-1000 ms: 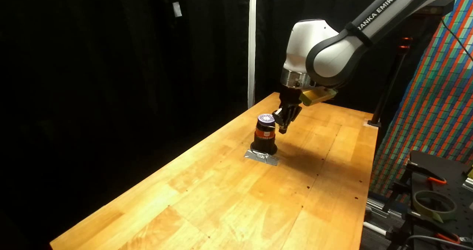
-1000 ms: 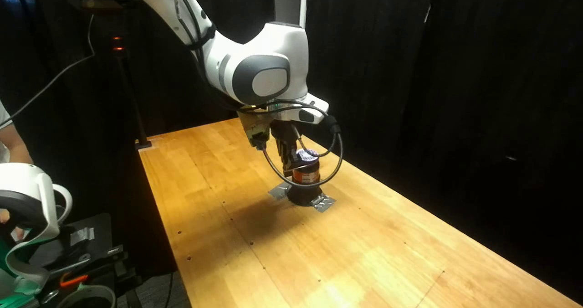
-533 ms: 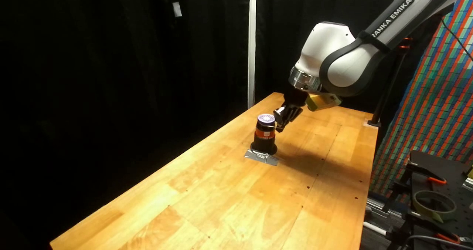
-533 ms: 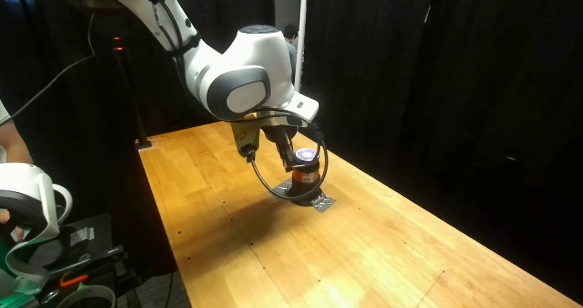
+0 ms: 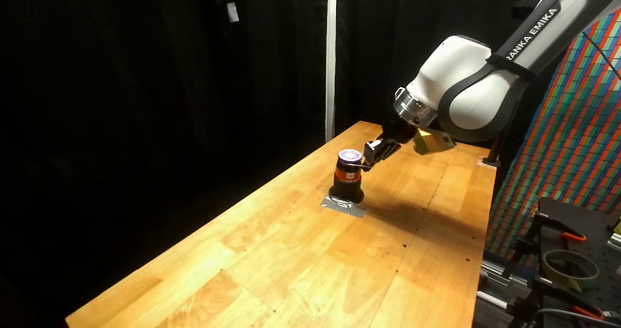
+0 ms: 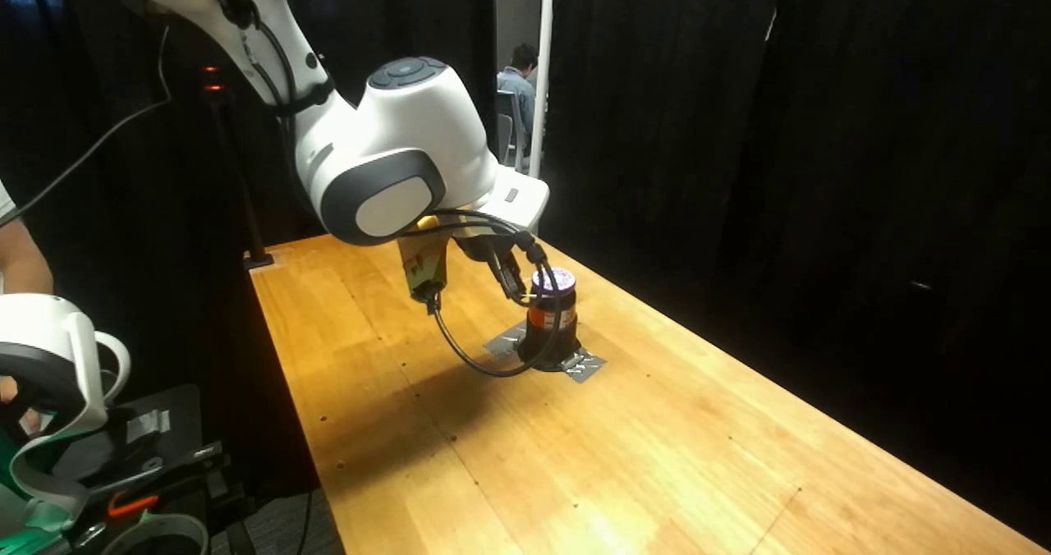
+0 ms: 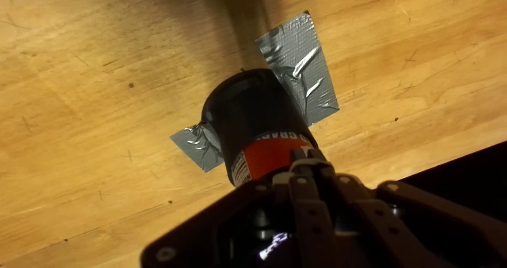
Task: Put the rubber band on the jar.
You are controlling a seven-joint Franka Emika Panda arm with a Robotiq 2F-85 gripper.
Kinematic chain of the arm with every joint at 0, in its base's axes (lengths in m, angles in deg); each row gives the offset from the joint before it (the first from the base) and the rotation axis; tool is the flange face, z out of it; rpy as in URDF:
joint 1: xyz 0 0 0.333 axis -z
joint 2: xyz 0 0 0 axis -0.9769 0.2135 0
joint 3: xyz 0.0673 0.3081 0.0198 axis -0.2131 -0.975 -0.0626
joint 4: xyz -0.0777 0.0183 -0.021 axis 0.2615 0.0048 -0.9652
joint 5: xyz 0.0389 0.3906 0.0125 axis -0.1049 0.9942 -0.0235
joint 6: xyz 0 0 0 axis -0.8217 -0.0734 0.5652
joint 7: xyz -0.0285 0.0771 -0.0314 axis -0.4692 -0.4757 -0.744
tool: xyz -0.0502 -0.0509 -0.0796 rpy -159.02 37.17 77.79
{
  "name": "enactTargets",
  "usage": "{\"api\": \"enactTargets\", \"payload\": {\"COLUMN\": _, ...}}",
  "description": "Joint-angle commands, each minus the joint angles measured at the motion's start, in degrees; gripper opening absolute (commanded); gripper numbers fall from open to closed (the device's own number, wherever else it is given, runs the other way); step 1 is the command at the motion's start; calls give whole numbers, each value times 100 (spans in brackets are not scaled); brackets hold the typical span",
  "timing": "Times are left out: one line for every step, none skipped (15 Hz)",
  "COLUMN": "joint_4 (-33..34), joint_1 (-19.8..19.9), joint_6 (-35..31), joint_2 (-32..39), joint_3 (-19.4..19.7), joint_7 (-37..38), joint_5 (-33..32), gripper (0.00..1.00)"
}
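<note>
The jar [image 5: 348, 175] stands upright on the wooden table, dark with a red-orange label and a pale, speckled lid; it also shows in an exterior view [image 6: 551, 317] and the wrist view [image 7: 261, 157]. My gripper [image 5: 367, 166] is tilted beside the jar's upper part, its fingertips [image 7: 307, 154] close together with a narrow gap. The pale rubber band [image 7: 310, 162] loops around the outside of the fingertips. In an exterior view the band [image 5: 355, 166] runs as a thin line from the fingertips across the jar below its lid. The band's far side is hidden.
Grey tape [image 7: 307, 69] holds the jar's base to the wooden table [image 5: 291, 270]. A cable loop [image 6: 484, 369] hangs from the arm in front of the jar in an exterior view. A dark side cart [image 5: 582, 221] with a tape roll [image 5: 571, 270] stands beyond the table edge.
The wrist has tilted and swung back away from the jar while the fingertips stayed beside its upper part. The band line at the jar shows more clearly. The jar has not moved.
</note>
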Motion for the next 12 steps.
{"api": "enactTargets", "payload": {"joint_4": -402, "joint_1": 526, "joint_6": -706, "joint_2": -157, "joint_3": -578, "joint_7": -159, "joint_5": 52, "gripper": 10}}
{"api": "enactTargets", "payload": {"joint_4": -456, "joint_1": 655, "joint_6": -905, "joint_2": -133, "joint_3": -695, "joint_7": -127, "joint_5": 0, "gripper": 9}}
{"api": "enactTargets", "payload": {"joint_4": -522, "joint_1": 778, "joint_6": -1123, "joint_2": -117, "joint_3": -804, "joint_7": -91, "joint_5": -52, "gripper": 9}}
{"api": "enactTargets", "payload": {"joint_4": -582, "joint_1": 888, "joint_6": -1338, "joint_2": -99, "joint_3": -894, "joint_7": -56, "joint_5": -110, "gripper": 9}}
{"api": "enactTargets", "payload": {"joint_4": -645, "joint_1": 967, "joint_6": -1558, "joint_2": -81, "joint_3": -949, "joint_7": -29, "joint_5": -173, "gripper": 9}}
{"api": "enactTargets", "payload": {"joint_4": -707, "joint_1": 1014, "joint_6": -1767, "joint_2": -67, "joint_3": -965, "joint_7": -19, "joint_5": -221, "gripper": 9}}
{"api": "enactTargets", "payload": {"joint_4": -758, "joint_1": 1078, "joint_6": -1920, "joint_2": -57, "joint_3": -999, "joint_7": 2, "joint_5": -276, "gripper": 9}}
{"api": "enactTargets", "payload": {"joint_4": -815, "joint_1": 1129, "joint_6": -2088, "joint_2": -47, "joint_3": -1023, "joint_7": 24, "joint_5": -328, "gripper": 9}}
{"api": "enactTargets", "payload": {"joint_4": -862, "joint_1": 1178, "joint_6": -2217, "joint_2": -39, "joint_3": -1046, "joint_7": 49, "joint_5": -388, "gripper": 9}}
{"api": "enactTargets", "payload": {"joint_4": -912, "joint_1": 1222, "joint_6": -2349, "joint_2": -33, "joint_3": -1067, "joint_7": 71, "joint_5": -440, "gripper": 9}}
{"api": "enactTargets", "payload": {"joint_4": -951, "joint_1": 1271, "joint_6": -2460, "joint_2": -19, "joint_3": -1094, "joint_7": 103, "joint_5": -516, "gripper": 9}}
{"api": "enactTargets", "payload": {"joint_4": -993, "joint_1": 1310, "joint_6": -2561, "joint_2": -16, "joint_3": -1114, "joint_7": 130, "joint_5": -576, "gripper": 9}}
